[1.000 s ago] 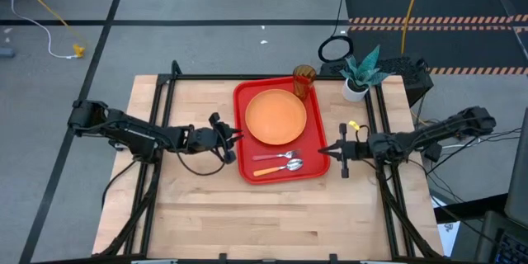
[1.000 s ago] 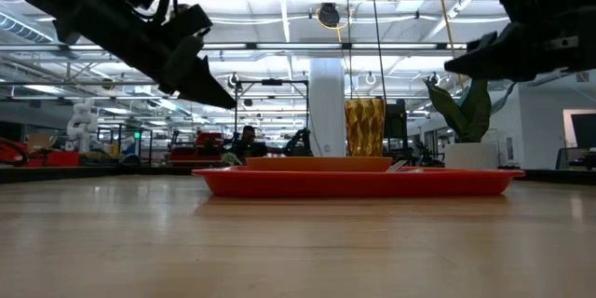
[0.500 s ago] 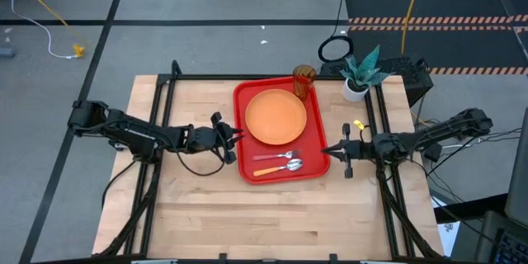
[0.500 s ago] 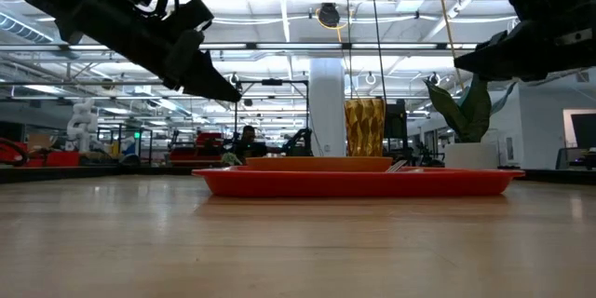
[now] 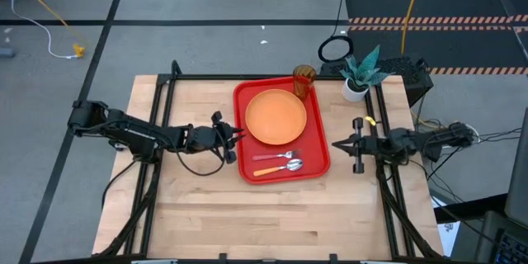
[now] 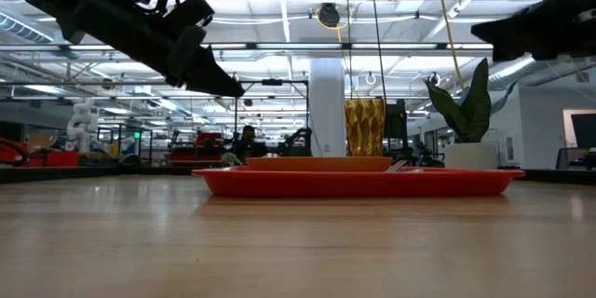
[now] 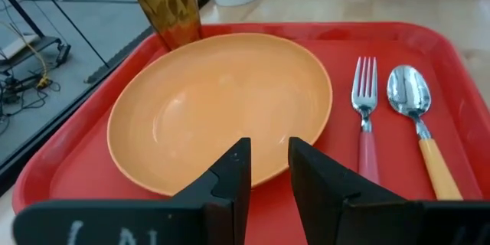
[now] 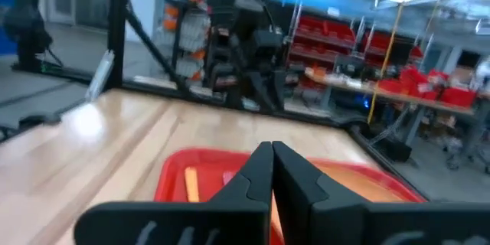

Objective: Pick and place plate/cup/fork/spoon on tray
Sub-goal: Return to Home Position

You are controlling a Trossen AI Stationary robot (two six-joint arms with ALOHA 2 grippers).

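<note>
A pale wooden worktop (image 5: 198, 206) with a black metal frame stands on a grey workshop floor, seen from above. Near its middle lies a large red rectangular tray (image 5: 242, 165). A round orange plate (image 5: 275, 116) fills the far half of the tray. A small amber cup (image 5: 304, 81) stands upright at the tray's far edge, just beside the plate rim. In the near half lie a fork (image 5: 279, 156) with a pink-red handle and a spoon (image 5: 280, 167) with an orange handle. They lie side by side, the fork between plate and spoon, both handles towards the left arm.

The left tool (image 5: 233, 135) hangs above the worktop at the tray's left edge, pointing at the plate. Its fingers are slightly spread, with a narrow gap between them, and hold nothing. The right tool (image 5: 337, 143) hangs just beyond the tray's right edge, its fingers pressed together and empty. A white pot (image 5: 355, 89) with a teal plant stands at the far right corner of the worktop.
</note>
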